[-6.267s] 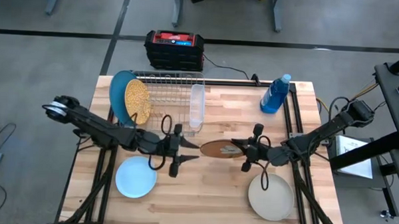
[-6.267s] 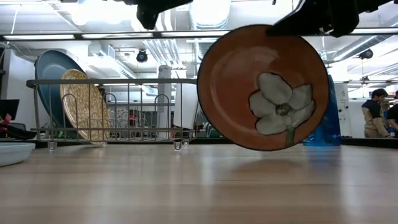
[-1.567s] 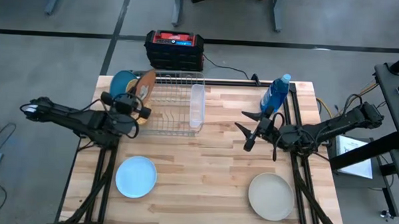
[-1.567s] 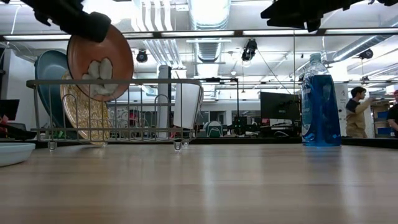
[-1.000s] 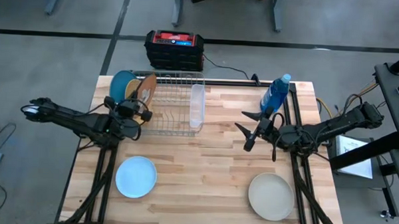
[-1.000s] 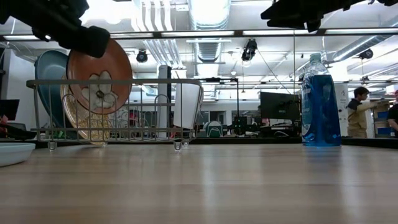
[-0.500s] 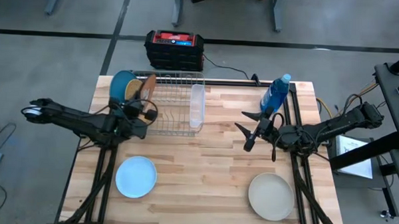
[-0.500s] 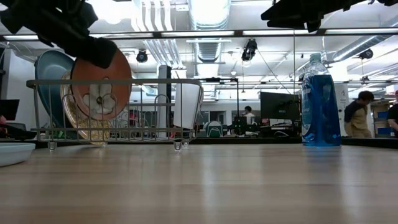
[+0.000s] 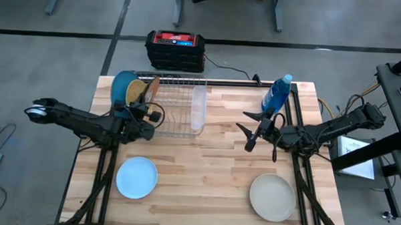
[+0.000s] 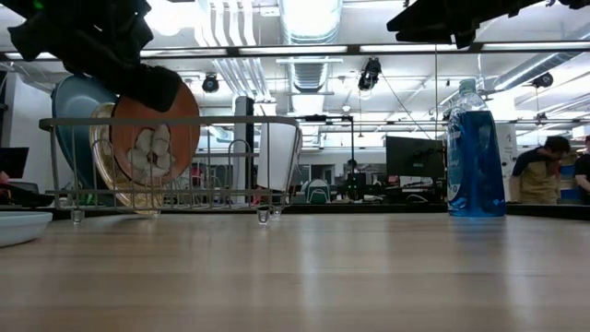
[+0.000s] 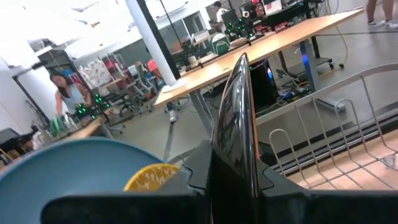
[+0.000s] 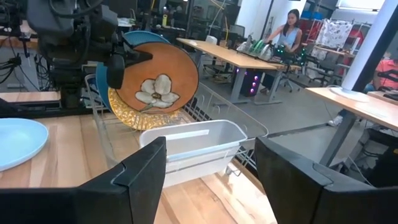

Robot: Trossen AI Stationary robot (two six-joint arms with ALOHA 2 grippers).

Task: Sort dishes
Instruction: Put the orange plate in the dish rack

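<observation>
So the dish rack point(image 9: 177, 104) at the back of the table point(image 9: 211, 193) already has the big blue plate point(image 9: 121, 86) and the gold speckled plate point(image 9: 136, 91) standing in it. My left gripper point(image 9: 149, 115) is clamped shut on the rim of the orange flower plate point(image 10: 155, 138), held on edge right next to the gold one. Trick here, I think: keep it dead vertical, line it up with the next free slot, ease it down, and don't let go until the wires carry it. My right gripper point(image 9: 252, 131) just waits open near the blue bottle point(image 9: 277, 95).
</observation>
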